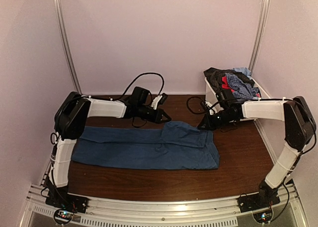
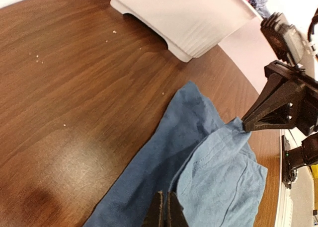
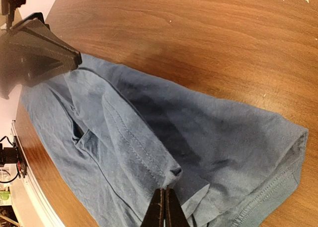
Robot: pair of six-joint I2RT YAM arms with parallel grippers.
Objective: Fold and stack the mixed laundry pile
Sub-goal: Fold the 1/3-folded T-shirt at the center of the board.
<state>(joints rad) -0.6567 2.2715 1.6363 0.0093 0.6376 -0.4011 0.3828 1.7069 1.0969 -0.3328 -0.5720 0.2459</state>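
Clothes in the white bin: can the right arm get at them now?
Probably, but not straight away: the right gripper is shut on the blue T-shirt edge and must let go first. The bin stands close behind it, open-topped, with nothing between.

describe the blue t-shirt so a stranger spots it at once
On the brown wooden table, the dark-blue T-shirt lies spread across the middle. It is the only garment outside the white bin at the far right corner.

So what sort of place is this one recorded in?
Probably a lab test booth: bare pale walls with aluminium uprights, a wooden tabletop with a mounting rail, and a white laundry bin.
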